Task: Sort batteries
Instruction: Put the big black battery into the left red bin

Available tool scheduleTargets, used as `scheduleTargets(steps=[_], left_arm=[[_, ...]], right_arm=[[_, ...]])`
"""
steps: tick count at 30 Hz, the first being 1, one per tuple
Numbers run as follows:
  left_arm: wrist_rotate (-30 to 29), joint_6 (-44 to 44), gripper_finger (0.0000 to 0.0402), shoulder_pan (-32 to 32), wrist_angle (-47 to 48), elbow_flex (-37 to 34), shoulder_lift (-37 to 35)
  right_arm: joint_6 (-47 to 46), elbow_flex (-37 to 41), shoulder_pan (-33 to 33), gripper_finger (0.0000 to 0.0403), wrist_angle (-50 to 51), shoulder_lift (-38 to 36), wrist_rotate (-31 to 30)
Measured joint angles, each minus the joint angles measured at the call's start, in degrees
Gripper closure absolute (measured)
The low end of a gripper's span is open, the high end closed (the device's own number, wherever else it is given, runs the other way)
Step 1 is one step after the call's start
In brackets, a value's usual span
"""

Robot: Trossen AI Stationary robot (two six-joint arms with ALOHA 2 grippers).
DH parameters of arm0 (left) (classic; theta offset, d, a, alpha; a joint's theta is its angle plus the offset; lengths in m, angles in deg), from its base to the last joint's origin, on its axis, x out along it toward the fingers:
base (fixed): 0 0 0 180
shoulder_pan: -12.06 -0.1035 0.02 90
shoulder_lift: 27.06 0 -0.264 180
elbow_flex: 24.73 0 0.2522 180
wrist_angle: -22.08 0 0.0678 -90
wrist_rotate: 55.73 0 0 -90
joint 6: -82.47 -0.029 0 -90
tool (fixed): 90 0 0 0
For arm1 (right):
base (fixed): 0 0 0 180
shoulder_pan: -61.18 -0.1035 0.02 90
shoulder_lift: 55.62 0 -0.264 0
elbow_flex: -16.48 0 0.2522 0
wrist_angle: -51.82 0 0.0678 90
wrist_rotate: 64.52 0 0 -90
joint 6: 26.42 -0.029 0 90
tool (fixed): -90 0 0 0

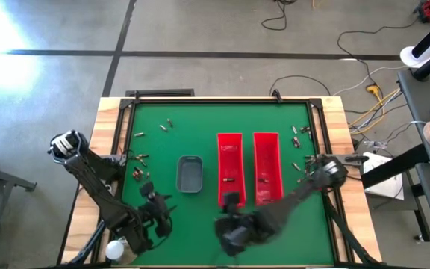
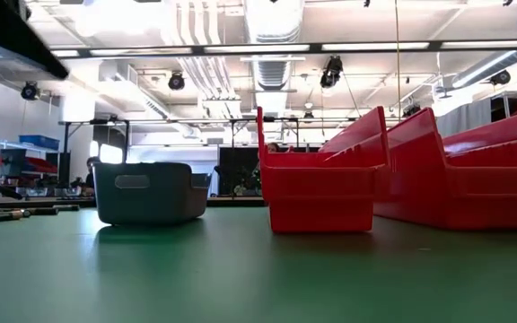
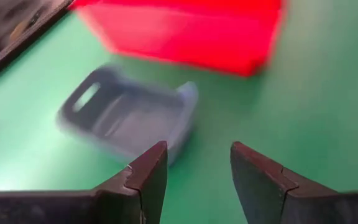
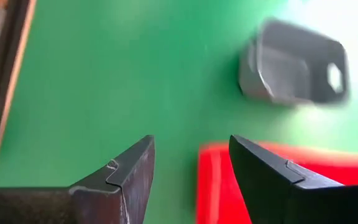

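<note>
Green felt covers the tabletop (image 1: 200,142), framed in pale wood, with grey floor and loose cables beyond its far edge. Scattered batteries (image 1: 138,157) lie in small clusters on the felt: one group at the left side, near the left arm's elbow, a few more toward the far left (image 1: 167,125), and another group along the right edge (image 1: 300,134), just right of the bins. A couple of small dark pieces lie inside the left red bin (image 1: 230,168) and the right red bin (image 1: 266,166); whether they are batteries is hard to tell. Both bins stand side by side, long axes running near to far, right of centre. To their left, apart from them, sits the small grey tray (image 1: 189,173).

At the near edge, the left tool (image 1: 157,217) hovers over bare felt, near and slightly left of the tray; its fingers (image 3: 146,180) stand apart with nothing between them. The right tool (image 1: 231,202) hangs at the near end of the left red bin, its fingers (image 4: 126,177) likewise parted and empty, with the bin's rim showing between them.

From table height, the tray (image 2: 149,191) and the bins (image 2: 321,193) stand against a bright workshop with ceiling lights.
</note>
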Motion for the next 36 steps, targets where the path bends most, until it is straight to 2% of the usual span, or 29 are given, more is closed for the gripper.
scheduleTargets(steps=[3, 5, 8, 13, 16, 18, 23, 28, 32, 36], left_arm=[[-2.44, -11.64, 0.0246, 0.43, -12.04, -0.34, 0.76], [-1.6, -18.95, 0.0246, 0.26, -20.31, -1.02, 0.96], [5.37, -30.8, 0.0246, -0.82, -36.59, -3.56, 0.96], [24.02, -49.95, 0.0246, -3.59, -74.73, -11.08, 1.57], [27.02, -55.93, 0.0246, -4.97, -89.94, -15.18, 2.27], [27.06, -58.32, 0.0246, -5.86, -94.19, -17.38, 2.25], [26.74, -60.31, 0.0246, -9.32, -97.57, -19.98, 2.3], [26.78, -61.16, 0.0246, -12.47, -97.46, -20.28, 2.36], [26.85, -64.56, 0.0246, -13.98, -97.4, -19.86, 2.27], [26.96, -67.42, 0.0246, -15.32, -97.41, -19.34, 2.18]], right_arm=[[-8.45, 1.86, -4.05, 0.0202, 8.81, -3.88, -3.43], [-15.3, 4.02, -6.59, 0.0202, 14.42, -6.69, -5.74], [-25.39, 8.95, -9.19, 0.0202, 19.73, -11.75, -7.67], [-39.0, 21.23, -10.84, 0.0202, 22.56, -21.41, -6.9], [-45.54, 29.92, -9.92, 0.0202, 23.96, -27.75, -6.5], [-49.51, 35.82, -7.85, 0.0202, 24.87, -32.32, -6.65], [-55.25, 50.57, 1.91, 0.0202, 24.79, -45.75, -4.07], [-52.92, 62.34, 18.46, 0.0202, 23.4, -58.05, 1.23], [-45.07, 67.23, 33.83, 0.0202, 16.35, -64.84, 3.61], [-36.13, 68.82, 49.08, 0.0209, 8.5, -66.61, 6.83]])
